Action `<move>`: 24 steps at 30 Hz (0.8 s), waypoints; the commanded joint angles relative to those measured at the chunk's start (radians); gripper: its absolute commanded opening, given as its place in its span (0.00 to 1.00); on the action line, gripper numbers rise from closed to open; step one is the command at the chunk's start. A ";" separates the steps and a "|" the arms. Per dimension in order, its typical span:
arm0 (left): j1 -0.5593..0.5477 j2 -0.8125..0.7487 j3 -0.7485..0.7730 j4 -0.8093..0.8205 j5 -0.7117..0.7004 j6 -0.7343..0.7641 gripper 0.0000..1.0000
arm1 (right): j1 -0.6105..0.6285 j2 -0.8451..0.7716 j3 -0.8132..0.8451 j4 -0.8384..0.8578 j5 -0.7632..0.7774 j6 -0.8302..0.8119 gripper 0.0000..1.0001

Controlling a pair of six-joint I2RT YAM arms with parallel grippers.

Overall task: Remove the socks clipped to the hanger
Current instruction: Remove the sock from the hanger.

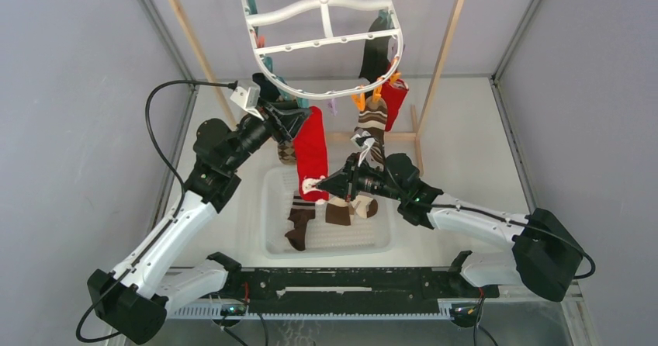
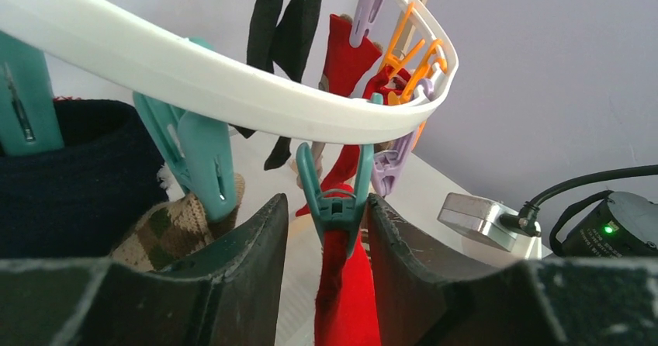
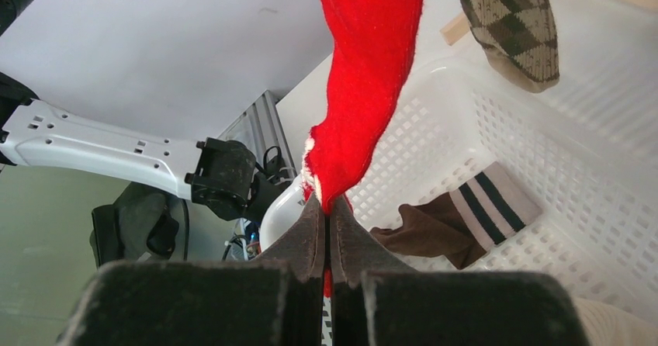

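Your right gripper is pinched tight on the lower end of the long red fabric sock. Your left gripper straddles the teal plastic clip that pins the sock under the white oval plastic hanger. I cannot tell whether it squeezes the clip.

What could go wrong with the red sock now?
1. The right gripper is shut on the end of the red sock while the teal clip holds its top: pulling might stretch it or swing the hanger.
2. The left gripper flanks that clip and could slip off it.
3. Once freed, the sock might drop outside the basket.
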State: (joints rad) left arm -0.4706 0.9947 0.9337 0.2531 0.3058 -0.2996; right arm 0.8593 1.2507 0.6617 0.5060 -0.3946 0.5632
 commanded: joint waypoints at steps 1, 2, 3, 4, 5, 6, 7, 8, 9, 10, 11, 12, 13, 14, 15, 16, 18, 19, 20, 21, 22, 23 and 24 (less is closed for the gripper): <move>0.004 -0.010 0.069 0.053 0.028 -0.018 0.47 | 0.010 0.011 0.035 0.051 -0.007 -0.011 0.00; 0.004 -0.009 0.074 0.053 0.028 -0.018 0.49 | 0.010 0.013 0.035 0.052 -0.007 -0.012 0.00; 0.004 -0.006 0.079 0.053 0.029 -0.017 0.49 | 0.012 0.015 0.035 0.053 -0.007 -0.010 0.00; 0.004 -0.002 0.083 0.050 0.029 -0.014 0.49 | 0.011 0.018 0.035 0.055 -0.007 -0.010 0.00; 0.004 0.002 0.088 0.048 0.031 -0.012 0.49 | 0.012 0.020 0.035 0.057 -0.008 -0.008 0.00; 0.005 0.007 0.091 0.047 0.032 -0.011 0.49 | 0.012 0.022 0.035 0.058 -0.007 -0.009 0.00; 0.004 0.008 0.092 0.049 0.032 -0.011 0.49 | 0.014 0.024 0.035 0.060 -0.007 -0.008 0.00; 0.004 0.010 0.094 0.052 0.032 -0.012 0.49 | 0.015 0.025 0.035 0.060 -0.007 -0.007 0.00; 0.004 0.012 0.095 0.055 0.032 -0.014 0.49 | 0.014 0.027 0.035 0.060 -0.009 -0.007 0.00; 0.005 0.013 0.097 0.057 0.032 -0.015 0.49 | 0.015 0.029 0.035 0.061 -0.007 -0.007 0.00; 0.005 0.016 0.102 0.057 0.033 -0.015 0.49 | 0.015 0.032 0.035 0.062 -0.007 -0.007 0.00; 0.005 0.017 0.106 0.054 0.032 -0.013 0.49 | 0.015 0.034 0.035 0.062 -0.009 -0.007 0.00; 0.005 0.020 0.111 0.053 0.032 -0.012 0.48 | 0.016 0.036 0.035 0.064 -0.009 -0.005 0.00; 0.005 0.023 0.114 0.052 0.032 -0.011 0.48 | 0.018 0.038 0.035 0.064 -0.009 -0.005 0.00; 0.004 0.025 0.117 0.050 0.031 -0.009 0.47 | 0.017 0.039 0.035 0.067 -0.009 -0.005 0.00; 0.005 0.026 0.120 0.050 0.030 -0.009 0.46 | 0.018 0.041 0.035 0.068 -0.010 -0.004 0.00; 0.004 0.031 0.127 0.051 0.031 -0.009 0.44 | 0.017 0.044 0.035 0.069 -0.010 -0.005 0.00; 0.004 0.033 0.130 0.050 0.033 -0.009 0.44 | 0.018 0.045 0.035 0.069 -0.010 -0.005 0.00; 0.004 0.034 0.133 0.050 0.034 -0.008 0.44 | 0.017 0.046 0.035 0.069 -0.010 -0.005 0.00; 0.005 0.036 0.135 0.050 0.034 -0.009 0.44 | 0.018 0.047 0.035 0.069 -0.011 -0.005 0.00; 0.004 0.036 0.136 0.052 0.033 -0.009 0.43 | 0.019 0.049 0.035 0.069 -0.012 -0.005 0.00; 0.004 0.037 0.138 0.052 0.035 -0.009 0.43 | 0.019 0.050 0.035 0.068 -0.012 -0.005 0.00; 0.004 0.037 0.138 0.053 0.035 -0.010 0.43 | 0.018 0.051 0.034 0.068 -0.012 -0.005 0.00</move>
State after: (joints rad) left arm -0.4706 1.0313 0.9993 0.2680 0.3229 -0.3065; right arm 0.8661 1.2964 0.6617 0.5278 -0.4011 0.5640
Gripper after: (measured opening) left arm 0.435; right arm 0.010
